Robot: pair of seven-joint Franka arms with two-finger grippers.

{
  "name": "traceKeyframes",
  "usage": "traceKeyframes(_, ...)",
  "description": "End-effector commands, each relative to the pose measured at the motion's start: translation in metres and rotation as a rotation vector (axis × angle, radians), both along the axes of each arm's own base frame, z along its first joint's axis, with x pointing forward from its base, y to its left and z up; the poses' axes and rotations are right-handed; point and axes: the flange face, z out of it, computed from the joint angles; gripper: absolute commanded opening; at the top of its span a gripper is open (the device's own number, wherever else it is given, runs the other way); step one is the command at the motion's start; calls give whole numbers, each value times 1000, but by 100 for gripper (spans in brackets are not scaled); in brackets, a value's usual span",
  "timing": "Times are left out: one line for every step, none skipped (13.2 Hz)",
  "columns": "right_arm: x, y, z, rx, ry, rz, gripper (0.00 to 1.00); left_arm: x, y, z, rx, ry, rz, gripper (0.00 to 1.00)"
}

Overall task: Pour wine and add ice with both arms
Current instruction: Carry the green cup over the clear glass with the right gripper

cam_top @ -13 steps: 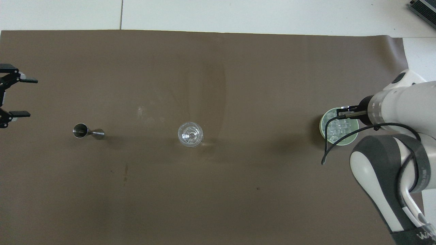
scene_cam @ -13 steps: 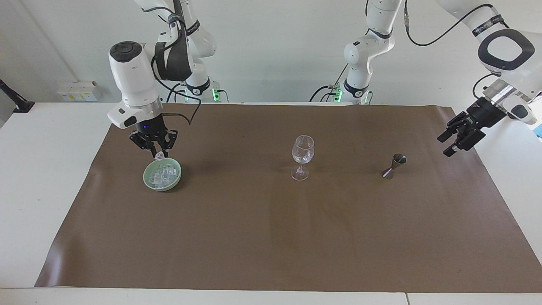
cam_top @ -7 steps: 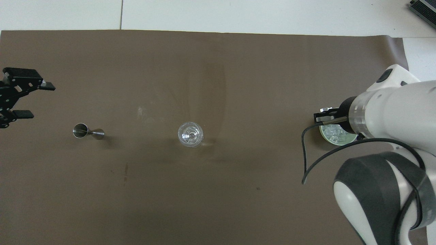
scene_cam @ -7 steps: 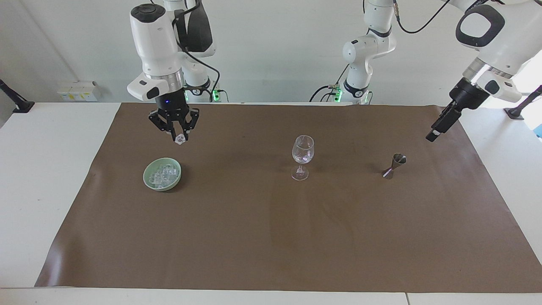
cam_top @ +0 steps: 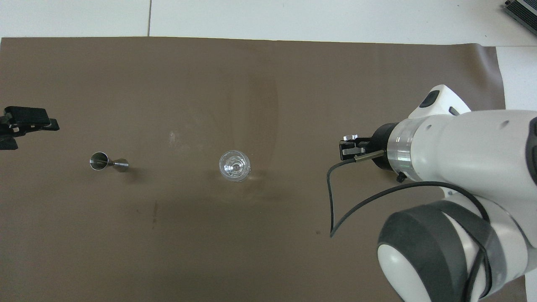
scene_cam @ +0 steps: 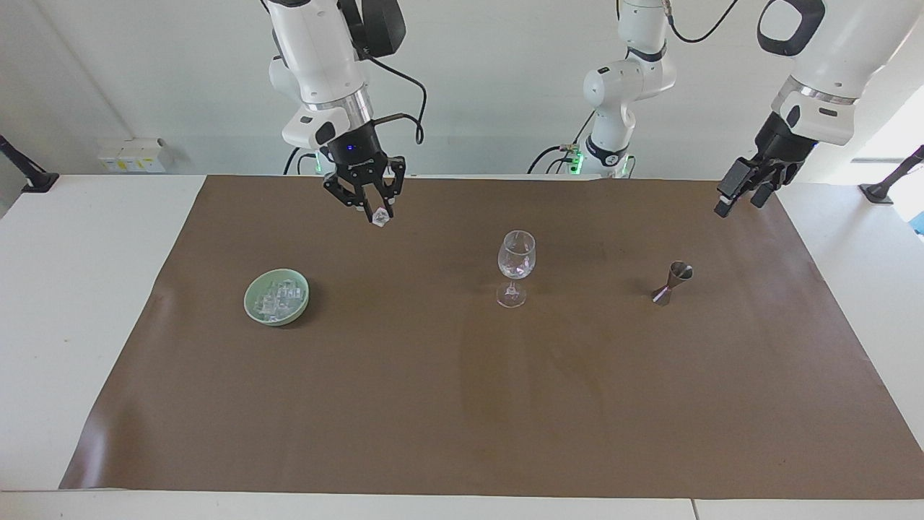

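Note:
My right gripper (scene_cam: pixel 375 211) is shut on a small clear ice cube (scene_cam: pixel 379 219) and holds it high in the air, over the brown mat between the pale green bowl (scene_cam: pixel 254 289) and the wine glass (scene_cam: pixel 516 263). The bowl holds several more ice cubes (scene_cam: pixel 278 297). In the overhead view the right arm hides the bowl, and the right gripper (cam_top: pixel 346 147) points toward the wine glass (cam_top: pixel 235 165). The glass stands upright at mid-mat. My left gripper (scene_cam: pixel 742 193) is open and empty, raised over the mat's edge at the left arm's end.
A small steel jigger (scene_cam: pixel 671 283) stands on the mat between the wine glass and the left arm's end; it also shows in the overhead view (cam_top: pixel 107 162). The brown mat (scene_cam: pixel 462 404) covers most of the white table.
My right gripper lifted an ice cube out of the bowl and carried it up and toward the wine glass. My left gripper rose and turned at its end of the table.

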Motion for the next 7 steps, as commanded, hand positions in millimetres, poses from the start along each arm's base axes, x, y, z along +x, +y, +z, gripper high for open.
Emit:
traceKeyframes(-5, 42, -5, 131, 34, -112, 0, -10, 3, -2, 90, 25, -128, 100)
traceKeyframes(-7, 55, -5, 201, 61, -194, 0, -10, 4, -2, 126, 32, -160, 100)
traceKeyframes(-11, 72, -6, 260, 94, -270, 0, -11, 3, -2, 132, 36, -184, 100)
traceKeyframes(-14, 88, -9, 290, 108, -319, 0, -12, 2, -3, 135, 43, -197, 100)
traceKeyframes(-18, 102, -12, 312, 119, -350, 0, -12, -4, 0, 135, 40, -208, 100)
traceKeyframes(-20, 112, -15, 325, 124, -367, 0, -11, -4, 0, 135, 42, -210, 100)
traceKeyframes(-19, 119, -18, 342, 134, -387, 0, -10, -5, -1, 134, 46, -212, 100)
